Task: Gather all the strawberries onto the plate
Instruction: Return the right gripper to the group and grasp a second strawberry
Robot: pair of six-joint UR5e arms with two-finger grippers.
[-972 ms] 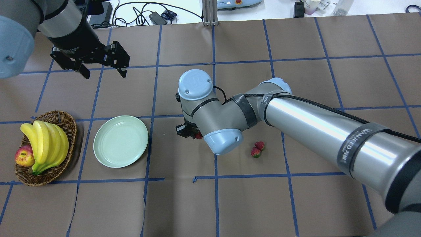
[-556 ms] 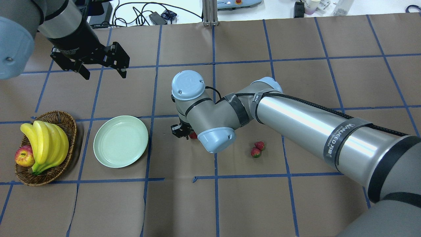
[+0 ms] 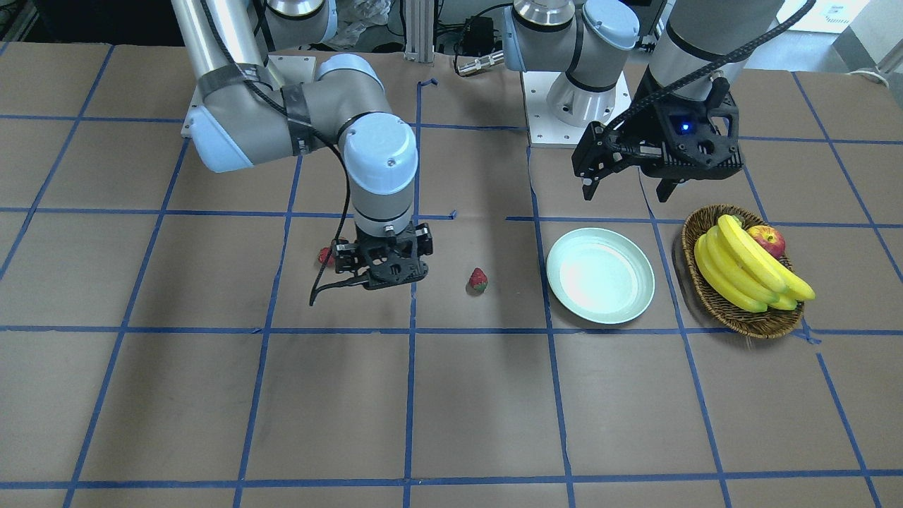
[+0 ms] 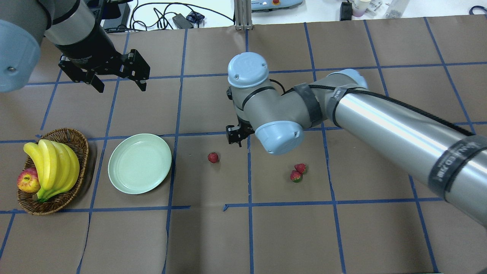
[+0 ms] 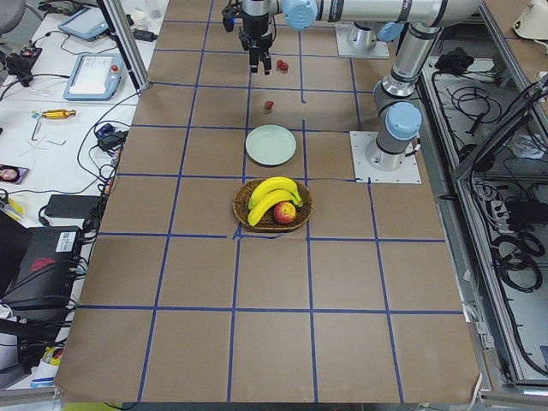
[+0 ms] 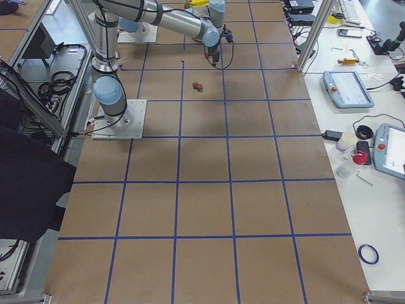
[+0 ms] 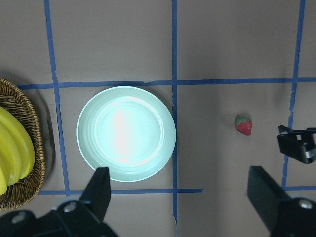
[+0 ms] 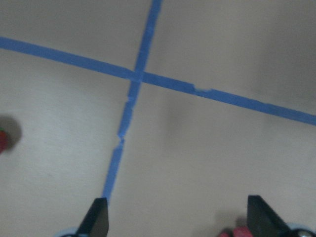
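Note:
The mint-green plate [image 4: 139, 163] lies empty at the left, but at the right in the front view [image 3: 600, 275]; it also shows in the left wrist view [image 7: 126, 133]. One strawberry [image 4: 213, 157] lies on the table between the plate and my right gripper [image 4: 236, 137]; it also shows in the front view [image 3: 478, 280] and the left wrist view [image 7: 243, 124]. Two more strawberries [image 4: 298, 171] lie together further right. My right gripper is open and empty, raised above the table right of the lone strawberry. My left gripper [image 4: 118, 83] is open and empty, held high behind the plate.
A brown wicker basket [image 4: 76, 139] with bananas [image 4: 53, 167] and an apple [image 4: 28, 180] stands left of the plate. Blue tape lines grid the brown table cover. My right arm's wrist [image 4: 279, 135] hangs over the table's middle.
My right gripper was low at the lone strawberry and moved it left. It has now lifted away to the right and back, leaving the strawberry on the table. The left arm has not moved.

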